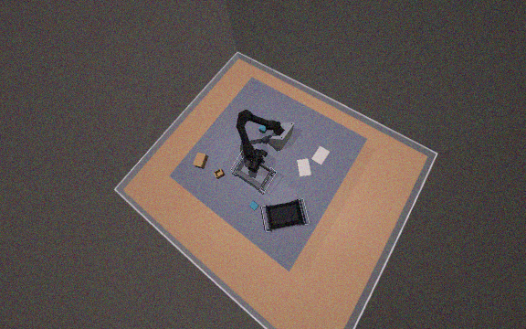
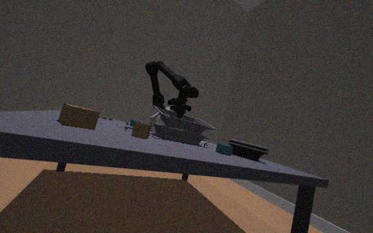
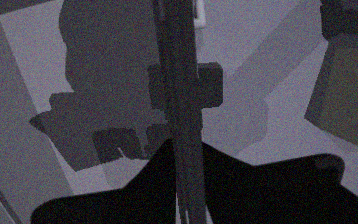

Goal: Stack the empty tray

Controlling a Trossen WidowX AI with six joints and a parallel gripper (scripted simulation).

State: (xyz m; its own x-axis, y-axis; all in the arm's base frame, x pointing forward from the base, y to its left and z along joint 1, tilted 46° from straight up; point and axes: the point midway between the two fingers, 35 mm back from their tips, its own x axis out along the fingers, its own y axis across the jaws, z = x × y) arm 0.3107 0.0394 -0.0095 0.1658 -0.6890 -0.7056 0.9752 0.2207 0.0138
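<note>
My gripper (image 1: 253, 170) (image 2: 180, 115) (image 3: 179, 143) points down and is shut on the long rim of the empty tray (image 2: 190, 123) (image 3: 179, 75), a pale grey one. It holds that tray directly above the loaded tray (image 2: 177, 134), which stands on the table. In the exterior view the upper tray looks tilted to the lower one. Thin wire bars stick out at the ends of the upper tray. How the loaded tray's bars stand, whether the trays touch, and the small blocks inside are hidden or too small to tell.
A black tray (image 1: 286, 215) (image 2: 248, 151) and a blue block (image 1: 254, 206) (image 2: 224, 149) stand near the pair. An orange box (image 1: 200, 160) (image 2: 79, 117) and a small orange open box (image 1: 218, 174) (image 2: 141, 130) lie on the other side. Two white flat pieces (image 1: 304, 167) (image 1: 320, 155) lie beyond.
</note>
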